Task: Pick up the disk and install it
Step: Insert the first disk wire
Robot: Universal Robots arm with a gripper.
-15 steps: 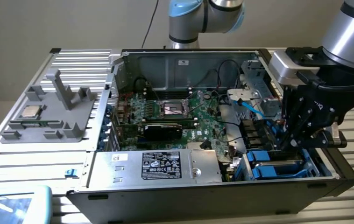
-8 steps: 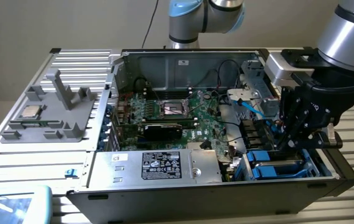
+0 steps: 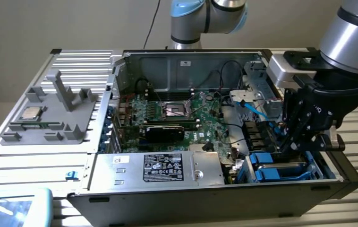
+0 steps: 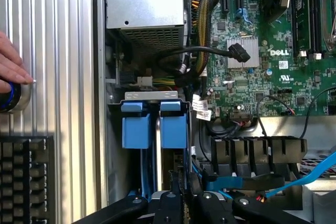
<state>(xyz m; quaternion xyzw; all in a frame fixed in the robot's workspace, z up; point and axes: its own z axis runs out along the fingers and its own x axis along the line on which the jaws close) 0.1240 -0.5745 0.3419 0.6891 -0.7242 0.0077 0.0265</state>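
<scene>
PC case (image 3: 191, 66) lies open-side-up on the desk (image 3: 34, 161), so I get a straight drop in. The disk (image 4: 173, 129) sits edge-up in the drive bay (image 3: 326, 165). The claw (image 3: 292, 144) is pinched narrow on its edge, I think. Murky down there.
</scene>
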